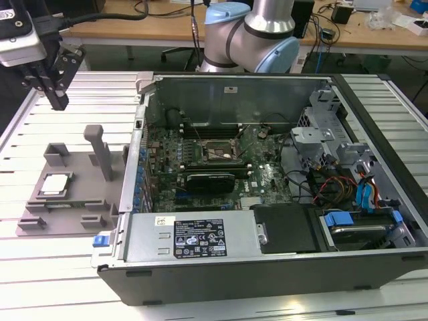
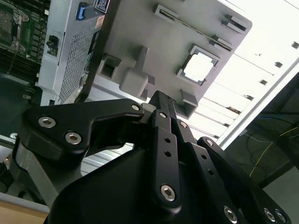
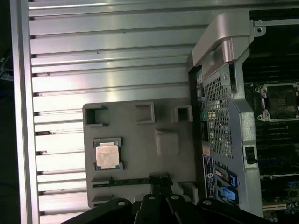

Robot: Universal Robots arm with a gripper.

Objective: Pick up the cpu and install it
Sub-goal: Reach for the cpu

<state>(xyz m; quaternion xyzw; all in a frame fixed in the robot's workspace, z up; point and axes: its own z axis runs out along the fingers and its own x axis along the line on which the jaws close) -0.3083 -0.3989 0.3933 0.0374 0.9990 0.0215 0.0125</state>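
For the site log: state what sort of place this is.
Probably a robotics lab or workshop bench for computer assembly: an open desktop computer case lies on a slotted aluminium table, a grey tray beside it holds the cpu, and a robot arm stands behind, with cluttered desks beyond.

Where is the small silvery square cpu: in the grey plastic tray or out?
In: the cpu lies flat in a square recess of the tray; the gripper is apart from it.

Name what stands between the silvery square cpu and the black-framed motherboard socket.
In the exterior view, the tray's grey upright post and the computer case's metal side wall separate the cpu from the socket.
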